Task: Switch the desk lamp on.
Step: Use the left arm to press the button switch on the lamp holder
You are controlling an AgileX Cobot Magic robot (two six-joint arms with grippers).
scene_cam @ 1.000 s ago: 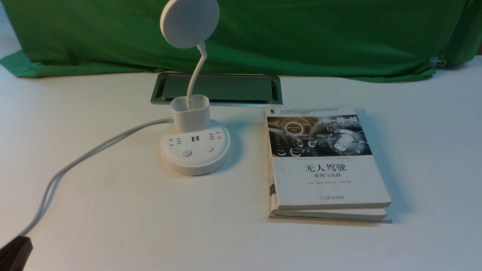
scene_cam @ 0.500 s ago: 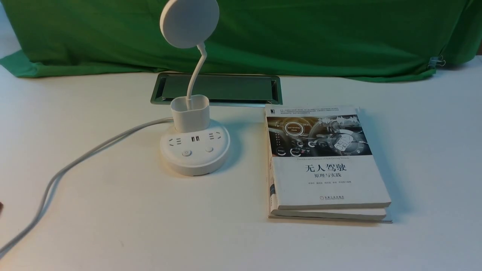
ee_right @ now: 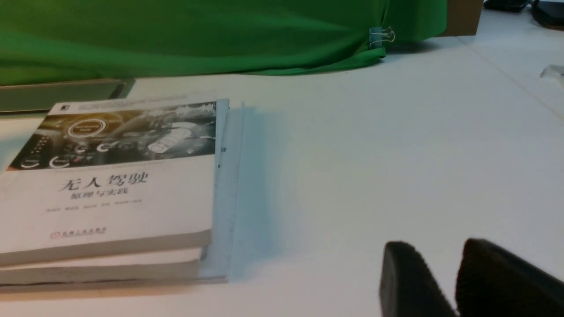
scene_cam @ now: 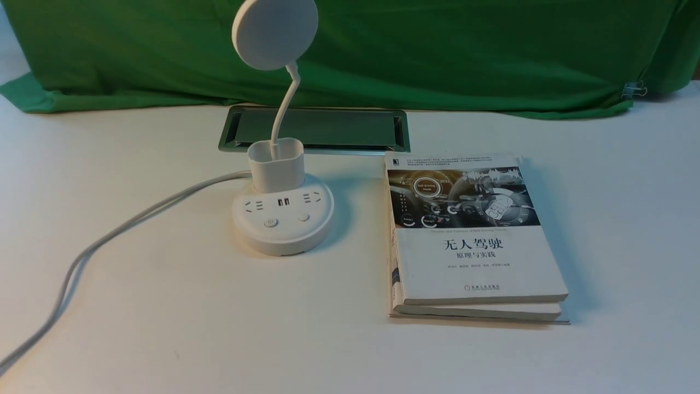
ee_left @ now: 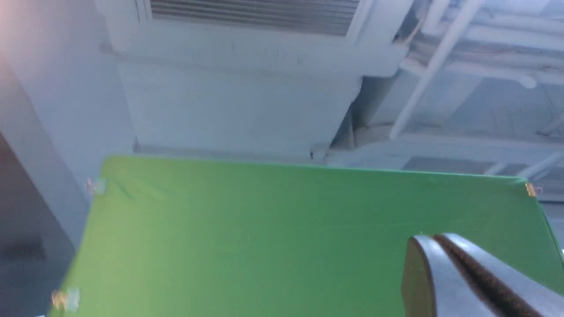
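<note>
The white desk lamp stands left of centre on the table in the front view. Its round disc head is raised on a thin bent neck above the cup holder. Two buttons sit on the front of the round base, and I see no glow from the head. Neither gripper shows in the front view. My left gripper is shut and points up at the green backdrop and ceiling. Low over bare table, right of the book, my right gripper holds nothing, with a narrow gap between its tips.
A thick book lies flat to the right of the lamp. The lamp's white cable runs off toward the front left corner. A recessed metal hatch sits behind the lamp, and green cloth hangs across the back.
A dark gripper tip at the bottom left corner of the front view has withdrawn out of the frame. The lamp and book have not moved.
</note>
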